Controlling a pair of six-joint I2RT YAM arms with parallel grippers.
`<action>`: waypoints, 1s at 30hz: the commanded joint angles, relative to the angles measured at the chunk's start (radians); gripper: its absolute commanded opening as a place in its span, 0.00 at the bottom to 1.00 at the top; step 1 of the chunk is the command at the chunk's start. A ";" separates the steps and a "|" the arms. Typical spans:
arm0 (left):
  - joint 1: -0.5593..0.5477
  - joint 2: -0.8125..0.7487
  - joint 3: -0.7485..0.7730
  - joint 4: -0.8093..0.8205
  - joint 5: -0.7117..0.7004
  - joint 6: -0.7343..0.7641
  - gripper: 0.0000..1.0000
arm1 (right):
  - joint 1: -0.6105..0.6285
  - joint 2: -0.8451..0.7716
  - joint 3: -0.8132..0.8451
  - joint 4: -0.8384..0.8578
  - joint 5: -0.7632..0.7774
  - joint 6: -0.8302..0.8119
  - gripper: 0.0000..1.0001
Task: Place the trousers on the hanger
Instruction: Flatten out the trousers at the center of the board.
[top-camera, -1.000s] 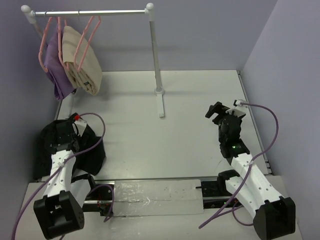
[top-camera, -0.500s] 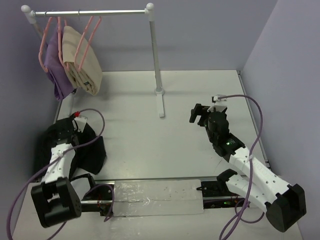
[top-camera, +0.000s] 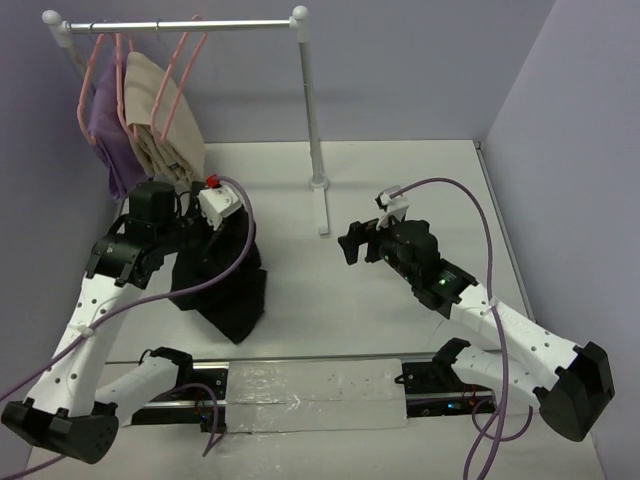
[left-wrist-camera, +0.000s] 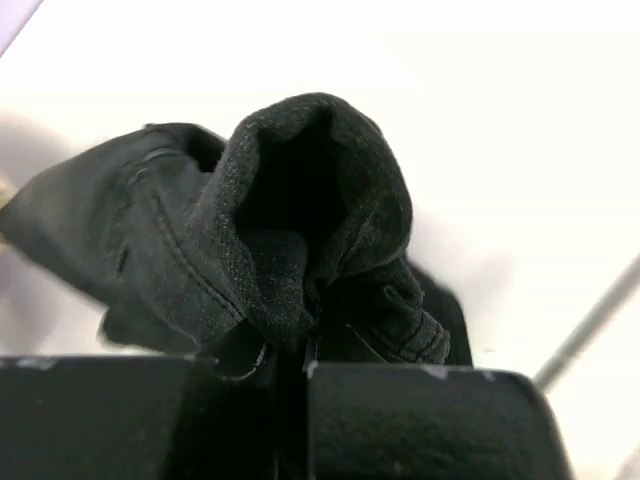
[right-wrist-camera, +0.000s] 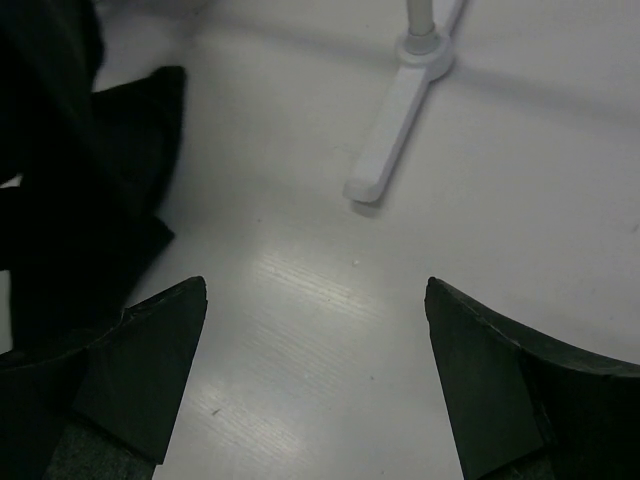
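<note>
— Starting big: what's on the white table?
— A clothes rail stands toward the far side, its foot near the middle. The trousers hang in a dark bunch from the left gripper, with their lower end resting on the table's left half.
— And the hanger?
— Pink, hooked on the rail's left end beside a beige garment and a purple garment. It looks bare, though the overhead angle makes that hard to confirm.
— The claws?
— The left fingers are pinched together on the black cloth. The right gripper hovers over the table just right of the trousers, fingers spread wide.
</note>
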 joint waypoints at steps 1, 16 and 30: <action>-0.095 -0.001 0.185 -0.066 0.207 -0.032 0.00 | 0.009 -0.062 0.045 0.020 -0.090 -0.022 0.96; -0.100 -0.075 0.307 0.091 -0.072 -0.178 0.00 | 0.015 0.026 0.028 0.062 -0.328 -0.034 0.98; -0.100 -0.058 -0.028 0.130 -0.424 -0.135 0.00 | 0.101 0.377 0.097 -0.033 -0.340 0.040 0.98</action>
